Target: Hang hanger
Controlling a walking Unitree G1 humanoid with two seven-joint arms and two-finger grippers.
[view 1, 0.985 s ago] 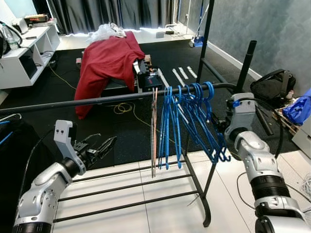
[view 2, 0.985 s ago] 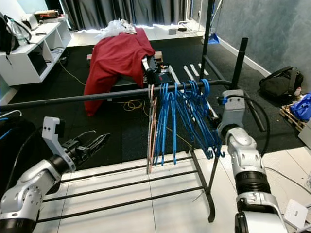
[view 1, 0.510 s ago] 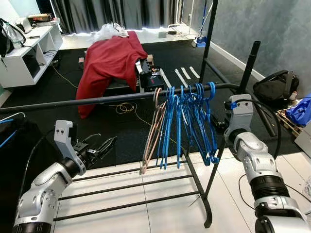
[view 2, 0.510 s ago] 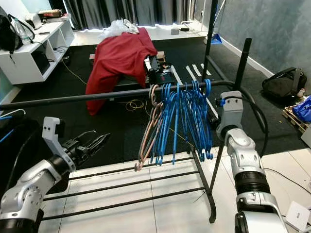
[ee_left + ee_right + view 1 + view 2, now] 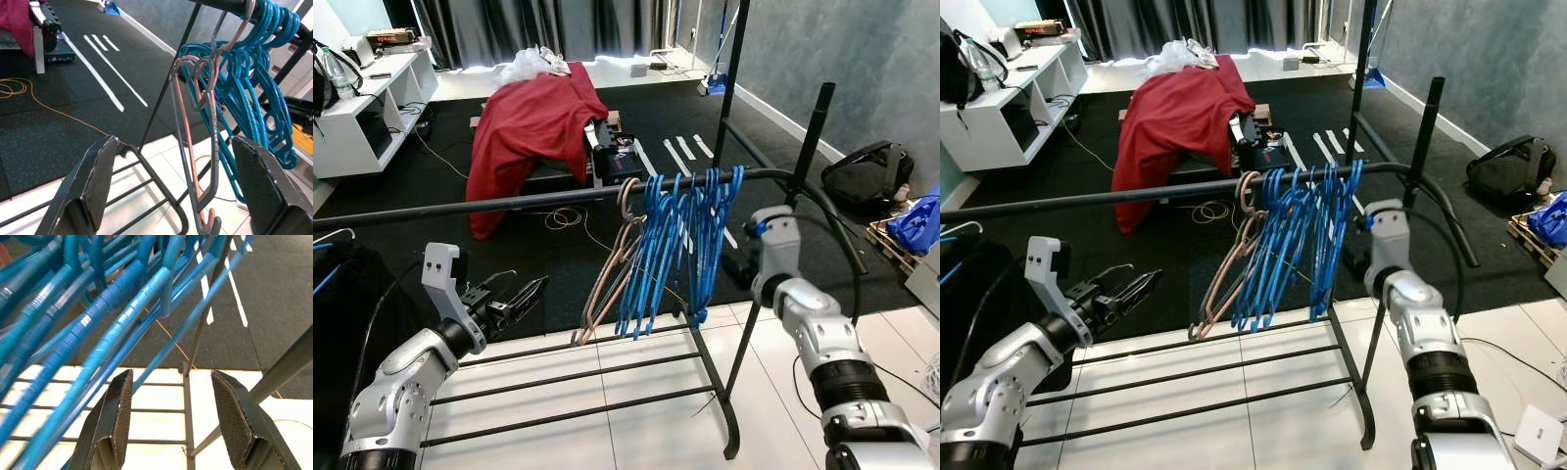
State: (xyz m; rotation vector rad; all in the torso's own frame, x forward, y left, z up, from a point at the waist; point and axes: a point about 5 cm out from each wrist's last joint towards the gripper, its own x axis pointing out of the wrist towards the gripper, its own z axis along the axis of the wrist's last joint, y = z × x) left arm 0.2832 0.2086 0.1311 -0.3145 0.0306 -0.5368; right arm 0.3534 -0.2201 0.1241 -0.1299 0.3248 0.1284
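A black rail of a clothes rack runs across in front of me. Several blue hangers hang bunched on it, with a pink metal hanger at their left side; all swing with their bottoms tilted to the left. My right gripper is open just to the right of the blue hangers, holding nothing, with its wrist at their right. My left gripper is open and empty, low at the left, pointing toward the pink hanger from a distance.
The rack's lower bars lie over white floor tiles. A red cloth drapes over equipment behind the rail. A white shelf stands at far left. A black bag and a blue bag lie at right.
The hangers have swung, their bottoms going out to the left. My right arm has moved left, closer in at the right side of the blue hangers. The left arm has stayed put.
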